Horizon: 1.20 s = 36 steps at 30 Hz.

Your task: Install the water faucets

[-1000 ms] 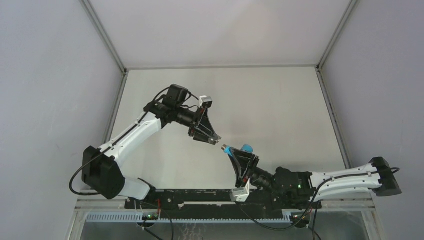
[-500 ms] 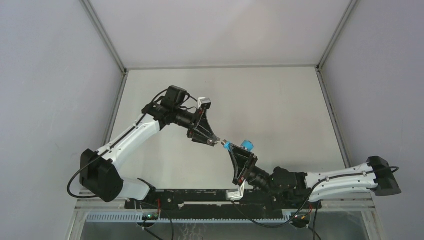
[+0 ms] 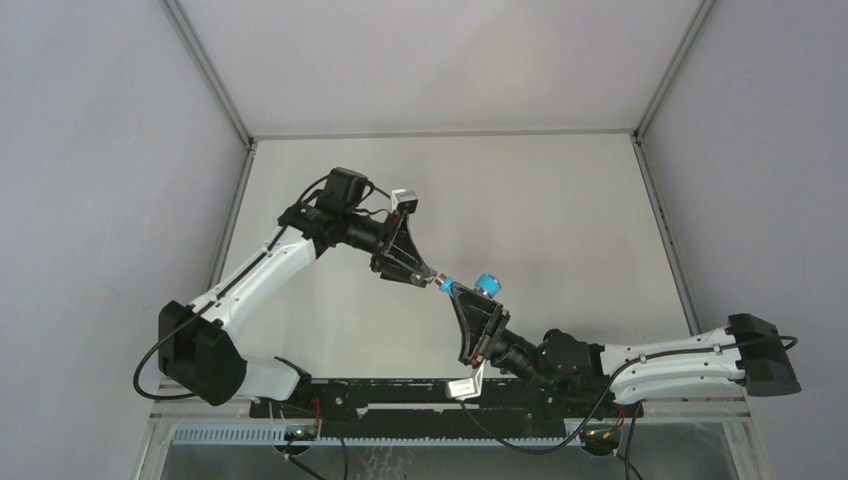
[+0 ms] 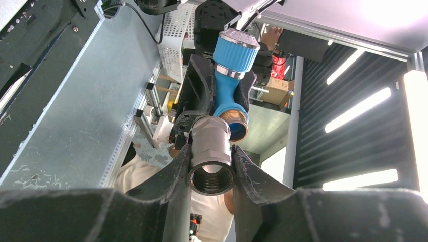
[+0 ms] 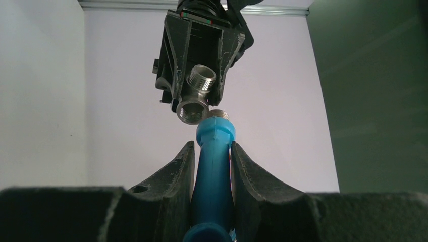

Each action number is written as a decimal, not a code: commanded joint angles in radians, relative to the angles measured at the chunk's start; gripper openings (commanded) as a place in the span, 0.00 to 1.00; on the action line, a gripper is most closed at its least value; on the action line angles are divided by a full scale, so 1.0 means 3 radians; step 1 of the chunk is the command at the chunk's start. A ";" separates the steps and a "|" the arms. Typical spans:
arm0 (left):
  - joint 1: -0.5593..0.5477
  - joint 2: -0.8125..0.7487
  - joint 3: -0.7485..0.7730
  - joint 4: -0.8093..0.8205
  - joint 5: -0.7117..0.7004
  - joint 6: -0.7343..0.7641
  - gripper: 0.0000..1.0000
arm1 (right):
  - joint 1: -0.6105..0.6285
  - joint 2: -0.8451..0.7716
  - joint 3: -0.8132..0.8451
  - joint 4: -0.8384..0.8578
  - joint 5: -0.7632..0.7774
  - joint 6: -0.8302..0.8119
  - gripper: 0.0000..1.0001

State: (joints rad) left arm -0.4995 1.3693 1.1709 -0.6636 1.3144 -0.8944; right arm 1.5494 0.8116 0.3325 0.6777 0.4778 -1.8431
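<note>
The pale tabletop (image 3: 560, 200) lies between grey walls, nothing standing on it that I can make out; both arms are raised above it and meet near its middle. The left arm (image 3: 260, 275) reaches in from the near left; the right arm (image 3: 660, 362) stretches low along the near edge from the right, then turns up toward the other.

The left gripper (image 3: 425, 278) points down to the right, its black fingers (image 4: 176, 171) clamped on the sides of the small grey metal fitting (image 4: 210, 151), whose threaded mouth faces its own wrist camera. The right gripper (image 3: 458, 295) points up to the left, pressed tight on the stem of the bright-blue tap (image 5: 213, 171); the tap's ribbed knob with its silver cap sticks out past the fingers, up in the air.

Tap and fitting are held tip to tip over the tabletop; from the right wrist the fitting's lower open end sits just beside the tap's silver threaded end, a little to the left of it, not slipped over it; whether the two touch I cannot tell.
</note>
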 commanded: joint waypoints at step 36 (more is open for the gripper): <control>0.0328 -0.0417 -0.0057 -0.0209 0.0255 0.0339 0.00 | -0.0209 0.0542 0.0242 0.0422 -0.0237 -0.0305 0.00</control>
State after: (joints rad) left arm -0.3908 1.2869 1.1687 -0.7208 1.3605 -0.8261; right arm 1.4872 0.9894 0.4042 0.7261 0.3946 -1.9560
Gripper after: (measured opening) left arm 0.339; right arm 0.360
